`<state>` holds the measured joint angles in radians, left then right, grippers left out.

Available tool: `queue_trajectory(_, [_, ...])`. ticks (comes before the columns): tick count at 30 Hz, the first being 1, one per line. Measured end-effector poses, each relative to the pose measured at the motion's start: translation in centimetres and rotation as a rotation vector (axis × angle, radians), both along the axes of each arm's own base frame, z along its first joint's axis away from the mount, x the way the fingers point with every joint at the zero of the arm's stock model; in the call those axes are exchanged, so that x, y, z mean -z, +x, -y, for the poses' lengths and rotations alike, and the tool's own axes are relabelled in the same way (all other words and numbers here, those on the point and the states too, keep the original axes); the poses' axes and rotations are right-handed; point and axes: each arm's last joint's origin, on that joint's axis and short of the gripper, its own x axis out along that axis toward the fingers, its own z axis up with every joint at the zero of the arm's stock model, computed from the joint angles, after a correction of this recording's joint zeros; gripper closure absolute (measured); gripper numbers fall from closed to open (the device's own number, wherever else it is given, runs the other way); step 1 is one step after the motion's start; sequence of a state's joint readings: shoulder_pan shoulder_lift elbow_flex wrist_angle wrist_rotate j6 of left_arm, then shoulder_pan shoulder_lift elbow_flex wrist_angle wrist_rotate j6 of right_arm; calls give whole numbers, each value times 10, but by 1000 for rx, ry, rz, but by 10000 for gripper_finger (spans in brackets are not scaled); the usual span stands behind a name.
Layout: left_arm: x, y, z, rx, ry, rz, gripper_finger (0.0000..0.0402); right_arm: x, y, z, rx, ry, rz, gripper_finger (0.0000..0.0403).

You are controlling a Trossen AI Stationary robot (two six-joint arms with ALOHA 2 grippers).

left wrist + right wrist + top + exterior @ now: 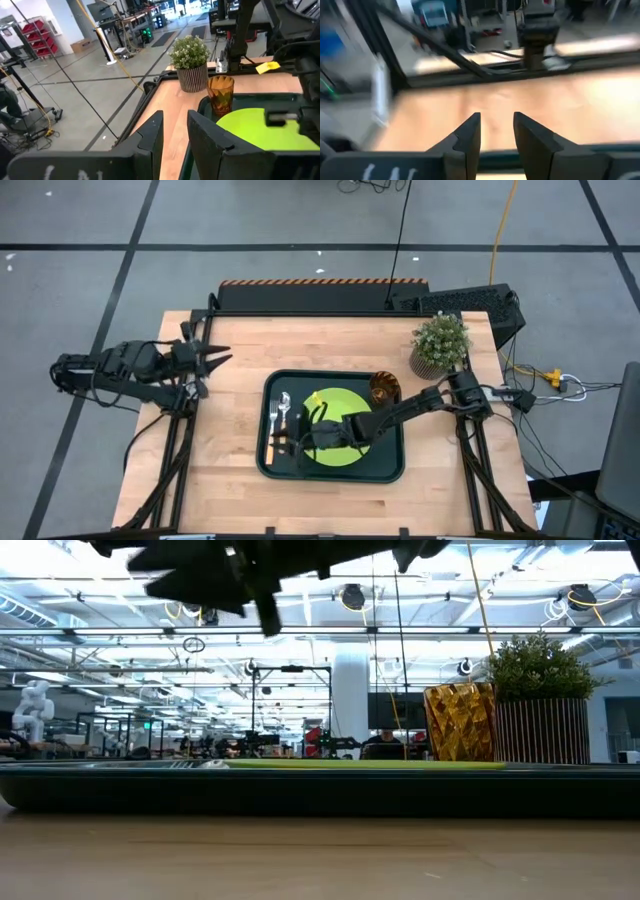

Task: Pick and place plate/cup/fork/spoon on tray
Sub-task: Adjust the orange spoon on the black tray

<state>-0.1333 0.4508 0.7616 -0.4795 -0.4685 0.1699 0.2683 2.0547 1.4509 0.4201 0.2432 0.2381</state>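
High view: the tray sits at the centre of the wooden table. The plate occupies the tray's middle. The cup stands upright at the tray's 1 o'clock corner, just beside the plate. The spoon and the fork lie side by side along the tray's 9 o'clock side, bowl and tines toward 12 o'clock, handles toward 6 o'clock. A potted plant stands on the table at 1 o'clock from the tray, near the cup.

Right arm: it reaches from the table's 3 o'clock edge across the plate. The right gripper is positioned over the tray between the plate and the utensil handles. Right wrist view: the right gripper's fingers are parted with a clear gap and nothing between them; the gripper is released.

Left arm: it waits at the table's 9 o'clock edge, well apart from the tray. Left wrist view: the left gripper shows a narrow gap between its fingers with nothing held; the cup, the plate and the potted plant lie ahead of it.

Low view: the cup stands beside the potted plant behind the tray's near rim.
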Motion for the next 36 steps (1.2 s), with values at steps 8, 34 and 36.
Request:
queue_trajectory(8, [12, 36, 4, -10, 36, -137, 311, 14, -12, 4, -105, -419, -244, 296])
queue_trajectory(34, [31, 49, 1, -134, -118, -257, 311, -35, -17, 46, -343, -566, -536, 296])
queue_trajectory(36, [36, 56, 3, -125, -207, -274, 311, -47, -22, 52, -246, -651, -554, 296])
